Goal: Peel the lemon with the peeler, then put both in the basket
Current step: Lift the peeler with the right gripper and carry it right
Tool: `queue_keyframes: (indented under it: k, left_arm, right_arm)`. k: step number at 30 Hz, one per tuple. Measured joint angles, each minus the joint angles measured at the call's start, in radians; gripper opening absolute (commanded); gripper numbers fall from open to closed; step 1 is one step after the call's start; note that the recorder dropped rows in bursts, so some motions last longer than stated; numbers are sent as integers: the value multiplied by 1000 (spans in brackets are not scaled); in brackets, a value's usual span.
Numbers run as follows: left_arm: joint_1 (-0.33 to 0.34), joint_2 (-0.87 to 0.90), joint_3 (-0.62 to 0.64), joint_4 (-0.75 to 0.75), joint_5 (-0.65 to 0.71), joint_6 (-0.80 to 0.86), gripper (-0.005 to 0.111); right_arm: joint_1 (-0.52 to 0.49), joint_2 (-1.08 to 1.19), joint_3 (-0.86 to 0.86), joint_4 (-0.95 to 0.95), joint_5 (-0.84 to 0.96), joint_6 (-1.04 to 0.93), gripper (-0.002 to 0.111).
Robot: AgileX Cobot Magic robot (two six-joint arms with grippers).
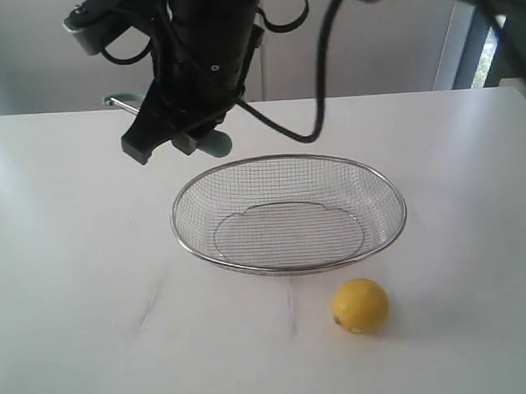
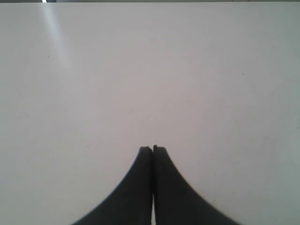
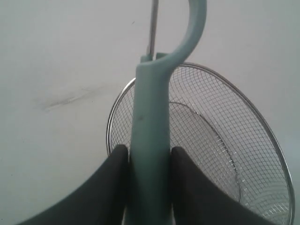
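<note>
Robot lab setup, white table (image 1: 65, 258), blank pale wall (image 1: 30, 59), black robot arm (image 1: 204, 42) trailing cables

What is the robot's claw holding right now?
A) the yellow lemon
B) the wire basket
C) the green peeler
C: the right claw is shut on the peeler by its teal handle, while the lemon lies on the table outside the basket.
</note>
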Motion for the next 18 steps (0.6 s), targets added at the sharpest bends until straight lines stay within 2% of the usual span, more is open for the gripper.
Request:
queue_keyframes:
  k: [11,18]
  left_arm:
    - [0,0,0,0,0,0,0]
    - [0,0,0,0,0,0,0]
  right_arm:
    - [-36,-334,445,2,-185,9,0]
    - [-139,-548,713,-140,-254,143,0]
